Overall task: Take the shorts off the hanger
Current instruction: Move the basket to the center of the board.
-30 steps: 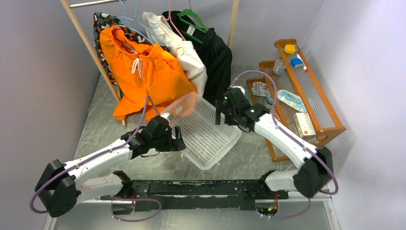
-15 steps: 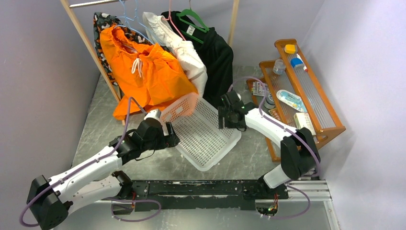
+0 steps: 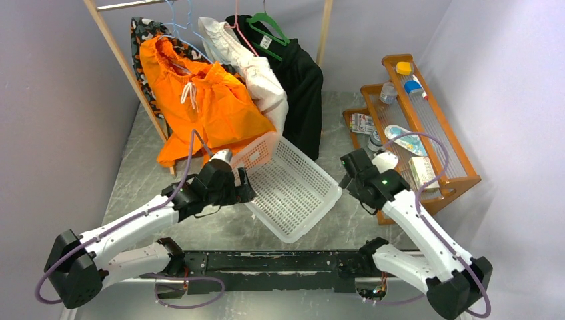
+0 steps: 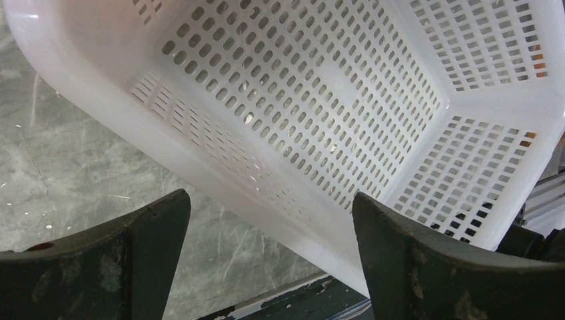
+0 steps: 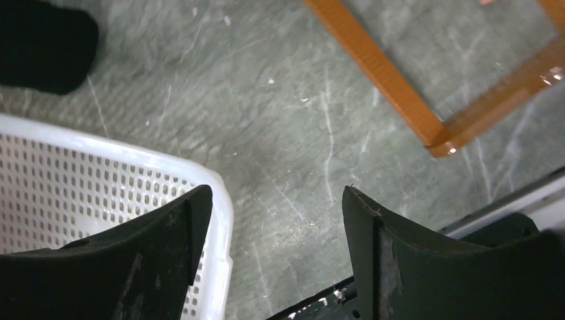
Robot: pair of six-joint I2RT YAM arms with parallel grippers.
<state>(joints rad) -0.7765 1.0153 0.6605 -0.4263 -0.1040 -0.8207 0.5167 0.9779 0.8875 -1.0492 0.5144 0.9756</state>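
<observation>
The bright orange shorts (image 3: 206, 107) hang from a pale blue hanger (image 3: 178, 27) on the wooden rack, their hem hanging behind the far corner of the tilted white basket (image 3: 290, 190). My left gripper (image 3: 245, 188) is open at the basket's left side. In the left wrist view the left gripper (image 4: 270, 230) frames the basket wall (image 4: 300, 100) without holding it. My right gripper (image 3: 346, 177) stands open just right of the basket. In the right wrist view the right gripper (image 5: 276, 223) has bare table between its fingers and the basket corner (image 5: 133, 167) beside the left finger.
A white garment (image 3: 256, 73), a black garment (image 3: 303, 83) and a patterned one (image 3: 143, 33) hang beside the shorts. An orange wooden shelf (image 3: 440, 143) with bottles and boxes stands at the right; its frame (image 5: 393, 87) lies near the right gripper.
The right arm has drawn back to the right, off the basket's far side, and its jaws have narrowed a little. The left gripper stays at the basket's left side.
</observation>
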